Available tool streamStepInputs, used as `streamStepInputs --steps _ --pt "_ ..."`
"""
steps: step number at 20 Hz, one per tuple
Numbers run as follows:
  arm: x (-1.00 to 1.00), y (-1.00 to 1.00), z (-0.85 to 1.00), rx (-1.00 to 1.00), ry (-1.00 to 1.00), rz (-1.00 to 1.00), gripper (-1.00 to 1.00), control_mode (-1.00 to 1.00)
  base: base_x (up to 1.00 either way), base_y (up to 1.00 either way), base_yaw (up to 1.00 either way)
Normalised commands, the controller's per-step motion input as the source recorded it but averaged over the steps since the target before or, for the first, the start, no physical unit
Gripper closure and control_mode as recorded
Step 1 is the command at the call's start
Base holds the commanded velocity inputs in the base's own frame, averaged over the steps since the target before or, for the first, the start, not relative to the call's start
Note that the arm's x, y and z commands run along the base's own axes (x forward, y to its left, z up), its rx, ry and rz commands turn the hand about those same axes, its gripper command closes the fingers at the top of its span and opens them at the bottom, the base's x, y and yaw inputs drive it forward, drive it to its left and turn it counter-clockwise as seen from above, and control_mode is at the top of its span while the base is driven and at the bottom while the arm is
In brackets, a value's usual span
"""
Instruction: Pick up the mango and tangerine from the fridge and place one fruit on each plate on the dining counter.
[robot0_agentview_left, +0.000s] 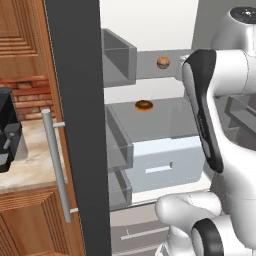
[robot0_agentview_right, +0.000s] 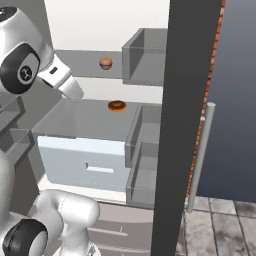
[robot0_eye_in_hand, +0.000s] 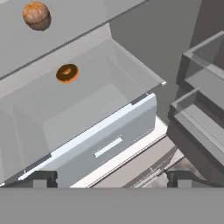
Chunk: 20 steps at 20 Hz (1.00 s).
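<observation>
While my arm reaches toward the open fridge, its dark door stands swung out at the left. Below the shelves sits the white drawer, with grey door bins to the right. On the glass above the drawer lies a brown doughnut. Farther back, on the higher shelf, rests a small round orange-tan fruit, the tangerine, I believe. My pincer is spread wide and holds nothing; the fruit lies well beyond it, up and to the left.
</observation>
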Motion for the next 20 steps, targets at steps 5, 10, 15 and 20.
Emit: streamStepInputs --steps 5,10,15,20 --pt "0.74 -0.03 0.16 -0.05 0.00 0.00 -1.00 -1.00 0.00 0.00 0.00" --pt "0.71 -0.01 -0.01 -0.03 0.00 0.01 -1.00 -1.00 0.00 0.00 0.00" --pt "0.71 -0.02 0.00 0.00 0.00 0.06 -1.00 -1.00 0.00 0.00 0.00" --pt "0.62 0.00 -0.10 -0.01 0.00 0.07 -1.00 -1.00 0.00 0.00 0.00"
